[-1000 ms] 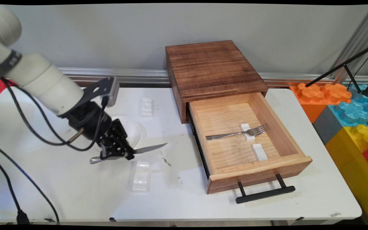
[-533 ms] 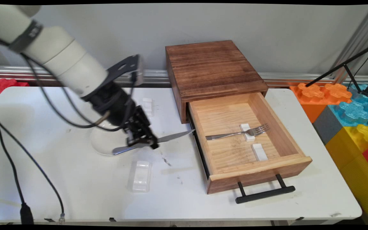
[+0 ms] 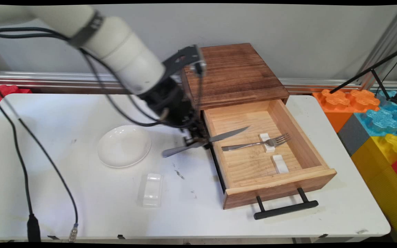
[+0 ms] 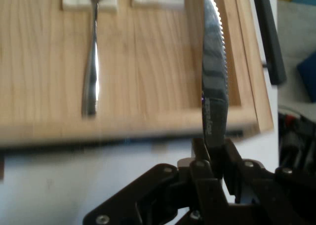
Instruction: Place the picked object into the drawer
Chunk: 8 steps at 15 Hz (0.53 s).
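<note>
Gripper (image 3: 198, 140): fingers (image 4: 232, 156) clamped on knife (image 3: 205, 141), blade over left wall of open drawer (image 3: 317, 174). Inside, at 3 o'clock: fork (image 3: 257, 144) on white rest (image 3: 266, 142); second rest (image 3: 280, 164) bare. Plate (image 3: 124, 145) at 9 o'clock on table (image 3: 81, 206). Risk: low blade could strike drawer wall or nudge fork.

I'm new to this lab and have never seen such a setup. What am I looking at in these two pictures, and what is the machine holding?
It is a white robot arm with a black two-finger pincer. The wide picture comes from a fixed camera above the table; the close one from a camera on the hand, looking along the pincer. The pincer is shut on a knife, its blade reaching over the open wooden drawer. In the drawer a fork lies on a white rest, with a second rest beside it. On the table are a white plate and a clear plastic piece.
</note>
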Tool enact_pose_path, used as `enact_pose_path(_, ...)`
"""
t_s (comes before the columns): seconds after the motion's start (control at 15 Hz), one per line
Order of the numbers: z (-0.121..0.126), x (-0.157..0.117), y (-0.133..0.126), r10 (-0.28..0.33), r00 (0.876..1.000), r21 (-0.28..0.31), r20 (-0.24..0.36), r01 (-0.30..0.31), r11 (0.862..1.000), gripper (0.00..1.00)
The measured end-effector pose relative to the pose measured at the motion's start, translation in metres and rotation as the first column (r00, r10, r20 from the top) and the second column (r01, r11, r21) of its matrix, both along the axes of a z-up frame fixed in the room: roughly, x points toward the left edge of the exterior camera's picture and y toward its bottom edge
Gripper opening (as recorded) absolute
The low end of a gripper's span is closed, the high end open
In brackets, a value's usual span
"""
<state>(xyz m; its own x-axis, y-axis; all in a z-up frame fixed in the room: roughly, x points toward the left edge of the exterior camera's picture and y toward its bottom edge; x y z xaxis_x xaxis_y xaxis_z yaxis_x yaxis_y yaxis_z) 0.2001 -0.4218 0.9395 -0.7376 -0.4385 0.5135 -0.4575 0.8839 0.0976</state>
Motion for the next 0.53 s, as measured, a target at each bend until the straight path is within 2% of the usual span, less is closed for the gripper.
enact_pose_path(0.53,-0.019,-0.082,-0.043,0.017,0.999,-0.048,-0.035,-0.018,0.999,0.0)
